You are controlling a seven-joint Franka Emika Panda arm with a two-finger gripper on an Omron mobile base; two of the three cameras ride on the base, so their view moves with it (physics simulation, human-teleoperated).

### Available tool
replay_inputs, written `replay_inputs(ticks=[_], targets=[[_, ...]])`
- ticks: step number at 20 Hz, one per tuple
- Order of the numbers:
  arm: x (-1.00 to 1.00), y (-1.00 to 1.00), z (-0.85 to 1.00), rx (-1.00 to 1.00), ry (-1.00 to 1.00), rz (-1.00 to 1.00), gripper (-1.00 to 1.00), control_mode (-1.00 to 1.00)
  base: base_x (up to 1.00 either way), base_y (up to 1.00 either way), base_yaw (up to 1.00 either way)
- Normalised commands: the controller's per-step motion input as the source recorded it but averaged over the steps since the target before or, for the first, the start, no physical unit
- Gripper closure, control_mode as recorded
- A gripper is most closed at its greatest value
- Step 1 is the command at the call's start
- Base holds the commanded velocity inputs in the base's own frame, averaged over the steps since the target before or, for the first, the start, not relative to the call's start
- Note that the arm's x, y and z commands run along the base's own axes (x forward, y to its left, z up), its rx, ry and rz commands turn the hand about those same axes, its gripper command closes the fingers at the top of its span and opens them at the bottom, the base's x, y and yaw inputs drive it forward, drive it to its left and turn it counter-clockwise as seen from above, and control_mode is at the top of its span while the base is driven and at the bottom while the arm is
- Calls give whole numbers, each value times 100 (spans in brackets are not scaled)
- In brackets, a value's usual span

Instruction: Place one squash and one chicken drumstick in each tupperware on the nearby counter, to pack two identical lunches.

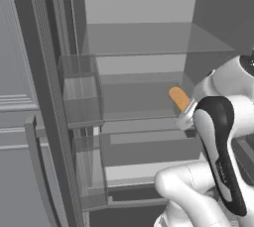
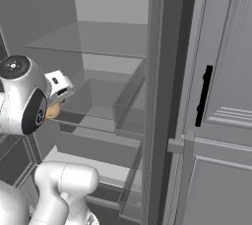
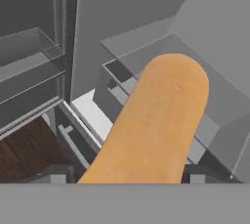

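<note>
One orange squash (image 3: 156,125) rises between our pincer's (image 1: 184,120) tips in the hand view, and it looks pinched there, though the fingers themselves are mostly hidden beneath it. From the left base view we see the squash's rounded end poking up and to the left of the white hand, inside the open fridge (image 1: 144,37), above a glass shelf (image 1: 139,117). From the right base view only a sliver of orange (image 2: 52,111) shows beside the hand. Below sit grey drawers (image 1: 149,151); clear door bins (image 1: 79,92) hang at the left. We see a grey panelled door (image 2: 221,96) with a black handle (image 2: 204,96) at the right.
</note>
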Motion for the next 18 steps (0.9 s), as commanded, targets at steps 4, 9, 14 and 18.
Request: replay_inputs(ticks=[4, 9, 14, 18], targets=[[-94, -9, 44, -24, -2, 23, 100, -100, 0, 0, 0], [-91, 0, 42, -20, -3, 9, 100, -100, 0, 0, 0], [-55, -1, 45, -1, -5, -1, 100, 100, -10, -2, 0], [0, 0, 0, 0, 0, 0, 100, 100, -72, -11, 3]])
